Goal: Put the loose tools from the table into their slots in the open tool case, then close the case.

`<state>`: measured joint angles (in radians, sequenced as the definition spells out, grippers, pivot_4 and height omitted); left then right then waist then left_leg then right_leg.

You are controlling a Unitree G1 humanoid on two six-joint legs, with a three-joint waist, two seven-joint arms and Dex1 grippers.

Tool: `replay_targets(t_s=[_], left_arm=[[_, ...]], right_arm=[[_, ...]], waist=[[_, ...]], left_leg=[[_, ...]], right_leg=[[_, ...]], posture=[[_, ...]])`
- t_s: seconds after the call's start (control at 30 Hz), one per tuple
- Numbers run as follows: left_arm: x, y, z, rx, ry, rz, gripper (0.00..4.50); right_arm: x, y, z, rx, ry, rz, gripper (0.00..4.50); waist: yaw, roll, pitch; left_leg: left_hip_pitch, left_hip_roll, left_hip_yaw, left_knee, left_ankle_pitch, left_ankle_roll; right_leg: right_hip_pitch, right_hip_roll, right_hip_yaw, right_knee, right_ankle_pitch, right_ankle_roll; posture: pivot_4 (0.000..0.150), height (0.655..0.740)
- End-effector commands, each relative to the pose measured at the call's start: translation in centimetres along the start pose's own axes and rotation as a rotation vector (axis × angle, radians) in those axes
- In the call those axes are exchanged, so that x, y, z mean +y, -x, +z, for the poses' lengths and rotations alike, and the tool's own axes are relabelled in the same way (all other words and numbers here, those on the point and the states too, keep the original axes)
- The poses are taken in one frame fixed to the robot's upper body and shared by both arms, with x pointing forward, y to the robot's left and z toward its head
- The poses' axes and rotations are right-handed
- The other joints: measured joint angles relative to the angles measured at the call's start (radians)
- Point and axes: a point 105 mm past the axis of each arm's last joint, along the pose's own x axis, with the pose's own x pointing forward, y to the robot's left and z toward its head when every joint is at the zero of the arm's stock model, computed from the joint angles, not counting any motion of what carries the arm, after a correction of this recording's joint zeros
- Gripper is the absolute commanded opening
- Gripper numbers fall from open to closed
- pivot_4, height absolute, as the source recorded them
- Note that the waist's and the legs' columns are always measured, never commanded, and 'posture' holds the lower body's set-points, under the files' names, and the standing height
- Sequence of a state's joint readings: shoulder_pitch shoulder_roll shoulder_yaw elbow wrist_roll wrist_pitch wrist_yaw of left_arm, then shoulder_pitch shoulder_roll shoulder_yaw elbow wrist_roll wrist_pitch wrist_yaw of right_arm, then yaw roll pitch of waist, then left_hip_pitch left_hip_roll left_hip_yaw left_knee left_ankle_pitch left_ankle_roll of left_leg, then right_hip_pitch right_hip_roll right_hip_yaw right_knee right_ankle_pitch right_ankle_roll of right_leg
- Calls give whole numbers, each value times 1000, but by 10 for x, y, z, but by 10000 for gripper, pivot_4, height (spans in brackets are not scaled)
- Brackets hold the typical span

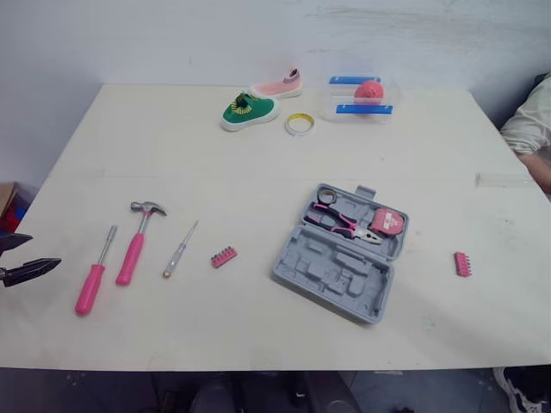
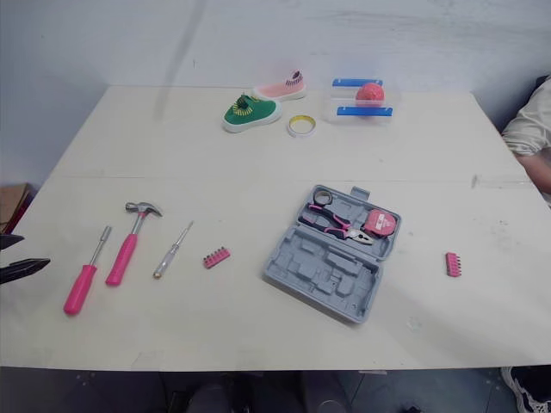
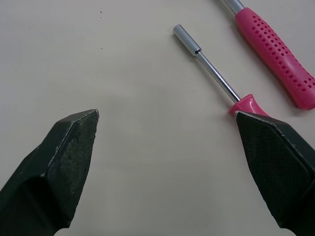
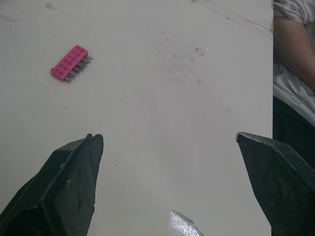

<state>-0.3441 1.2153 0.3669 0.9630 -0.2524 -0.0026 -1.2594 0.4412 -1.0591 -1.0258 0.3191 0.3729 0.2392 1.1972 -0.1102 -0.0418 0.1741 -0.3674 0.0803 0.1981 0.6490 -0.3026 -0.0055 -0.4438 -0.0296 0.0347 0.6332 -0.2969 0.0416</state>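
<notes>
Pink-handled nut driver [image 1: 89, 286] lies just beside the left gripper [image 3: 167, 115], jaws spread and empty; a glancing closure could roll it against the hammer [image 1: 131, 258]; the right gripper [image 4: 170, 136] likewise gapes, holding nothing.

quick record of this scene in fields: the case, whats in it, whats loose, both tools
case: tool case, open, lying right of table centre
in case: pliers, tape measure
loose, left of case: pink-handled driver, hammer, slim screwdriver, bit holder
loose, right of case: second bit holder
left tool: open, empty, over the table by the pink-handled driver
right tool: open, empty, near the second bit holder
far edge: green shoe, pink shoe, tape roll, clear box
</notes>
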Motion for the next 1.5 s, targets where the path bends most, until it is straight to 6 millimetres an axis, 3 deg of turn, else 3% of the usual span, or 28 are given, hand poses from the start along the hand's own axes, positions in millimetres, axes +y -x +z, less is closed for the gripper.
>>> replay_targets(t_s=[0.03,0.23,0.4,0.7,0.73,0.8,0.9,0.97,1.03,1.07,1.13,1.33,1.5], left_arm=[[3,3,3,-5,-10,15,44870],[2,-2,4,-2,-8,8,44870],[-17,-15,20,-26,-65,-118,44870],[-98,-68,82,-112,-269,-399,44870],[-124,-92,89,-116,-327,-470,42344],[-157,-117,99,-126,-406,-544,36480],[-189,-147,121,-161,-435,-600,21878],[-201,-164,132,-183,-460,-608,13450],[-209,-179,140,-187,-482,-616,2935],[-214,-186,142,-187,-491,-627,0],[-223,-201,145,-183,-509,-646,0],[-242,-230,151,-183,-542,-695,0],[-264,-254,168,-206,-544,-685,0]], right_arm=[[-3,2,8,-11,31,-9,45000],[4,-2,8,-28,23,-2,45000],[21,-11,21,-67,53,45,45000],[77,-43,58,-125,112,166,45000],[92,-54,62,-134,106,195,45000],[109,-67,67,-143,96,226,45000],[136,-85,67,-139,101,287,35790],[148,-94,66,-137,83,304,27144],[157,-101,64,-124,89,325,15415],[161,-104,64,-117,96,335,10825],[168,-111,62,-104,114,352,724],[182,-123,62,-105,134,399,724],[196,-136,66,-113,152,449,724]], waist=[[0,0,0],[0,0,0],[1,-1,0],[3,-1,-1],[5,-1,-1],[13,-2,-2],[28,-3,-2],[33,-3,-2],[33,-3,-2],[31,-3,-2],[31,-3,-2],[31,-3,-2],[37,-3,-2]], left_leg=[[0,0,0,0,0,0],[0,0,0,1,0,0],[0,0,-1,1,0,-1],[0,0,-2,1,3,-6],[0,0,-3,1,3,-6],[0,-1,-6,3,4,-6],[-1,-6,-7,6,6,-3],[-4,-6,-9,8,7,-2],[-4,-6,-10,9,6,-2],[-4,-6,-9,9,6,-2],[-3,-6,-9,9,6,-2],[-4,-6,-10,11,6,-1],[-6,-7,-11,13,6,0]], right_leg=[[0,0,0,0,0,0],[0,0,0,1,0,0],[0,0,0,3,1,1],[0,1,2,6,7,12],[0,1,2,6,7,13],[2,1,3,7,7,13],[2,2,4,11,8,15],[1,3,3,11,8,15],[1,3,3,12,8,15],[1,3,4,12,8,15],[1,3,3,13,8,15],[1,3,3,13,8,15],[1,3,2,14,8,16]], posture=[[1500,7304],[1500,7304],[1500,7304],[1500,7304],[1500,7304],[1500,7304],[1500,7304],[1500,7304],[1500,7304],[1500,7304],[1500,7304],[1500,7304],[1500,7304]])
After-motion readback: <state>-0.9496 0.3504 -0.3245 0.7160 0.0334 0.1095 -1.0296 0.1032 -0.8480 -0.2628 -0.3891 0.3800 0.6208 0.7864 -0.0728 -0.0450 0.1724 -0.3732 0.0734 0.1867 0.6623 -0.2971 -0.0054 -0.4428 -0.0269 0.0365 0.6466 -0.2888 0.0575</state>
